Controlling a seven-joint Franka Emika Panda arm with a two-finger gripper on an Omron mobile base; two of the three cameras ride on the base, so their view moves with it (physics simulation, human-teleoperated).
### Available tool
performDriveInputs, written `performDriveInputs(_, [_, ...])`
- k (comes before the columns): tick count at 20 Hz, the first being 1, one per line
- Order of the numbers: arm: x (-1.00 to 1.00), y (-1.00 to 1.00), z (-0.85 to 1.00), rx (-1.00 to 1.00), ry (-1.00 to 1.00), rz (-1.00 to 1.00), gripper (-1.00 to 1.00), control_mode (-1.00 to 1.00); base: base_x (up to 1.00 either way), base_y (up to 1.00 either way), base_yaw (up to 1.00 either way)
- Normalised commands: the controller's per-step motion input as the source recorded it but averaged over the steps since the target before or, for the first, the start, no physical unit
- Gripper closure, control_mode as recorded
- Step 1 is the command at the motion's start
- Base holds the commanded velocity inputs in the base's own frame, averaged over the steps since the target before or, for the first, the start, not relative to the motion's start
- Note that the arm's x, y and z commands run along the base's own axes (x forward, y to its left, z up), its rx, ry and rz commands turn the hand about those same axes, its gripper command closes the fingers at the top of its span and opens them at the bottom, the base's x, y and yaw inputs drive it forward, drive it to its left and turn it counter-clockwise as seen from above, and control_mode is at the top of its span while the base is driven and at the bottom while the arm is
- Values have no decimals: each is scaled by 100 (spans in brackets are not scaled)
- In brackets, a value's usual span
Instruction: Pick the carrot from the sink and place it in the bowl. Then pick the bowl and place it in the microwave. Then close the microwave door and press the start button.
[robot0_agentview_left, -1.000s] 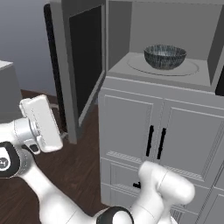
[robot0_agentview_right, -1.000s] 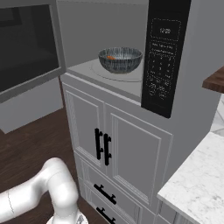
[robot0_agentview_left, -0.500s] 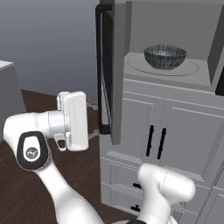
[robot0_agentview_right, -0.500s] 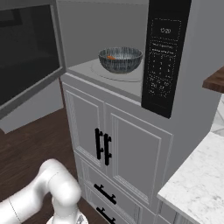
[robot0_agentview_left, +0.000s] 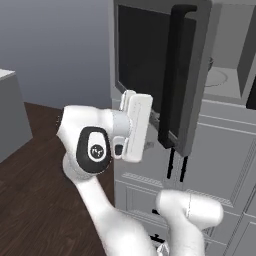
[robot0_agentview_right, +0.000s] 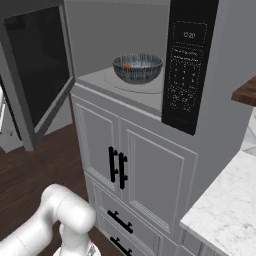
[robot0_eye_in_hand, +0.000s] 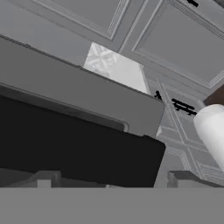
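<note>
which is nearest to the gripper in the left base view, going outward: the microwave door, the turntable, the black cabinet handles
1. microwave door: right beside the gripper, which sits at the door's lower edge with jaws open.
2. black cabinet handles: just past the door's lower corner, to the gripper's right.
3. turntable: inside the microwave, up and to the right, behind the door.

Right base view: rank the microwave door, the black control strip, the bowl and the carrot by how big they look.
1. microwave door, though it swings nearer the camera, so its lead is partly nearness
2. black control strip
3. bowl
4. carrot, a small orange sliver inside the bowl
</note>
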Motion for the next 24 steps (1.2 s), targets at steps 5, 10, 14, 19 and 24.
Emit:
performDriveInputs(5, [22,-85,1,19,-7,4,-100,-100,0,0,0])
performDriveInputs(10, [48,-69,0,16,-6,4,-100,-100,0,0,0])
performDriveInputs(14, [67,-63,0,16,-1,3,-100,-100,0,0,0])
performDriveInputs(19, [79,-60,0,16,-1,4,-100,-100,0,0,0])
performDriveInputs(24, [71,-59,0,16,-8,4,-100,-100,0,0,0])
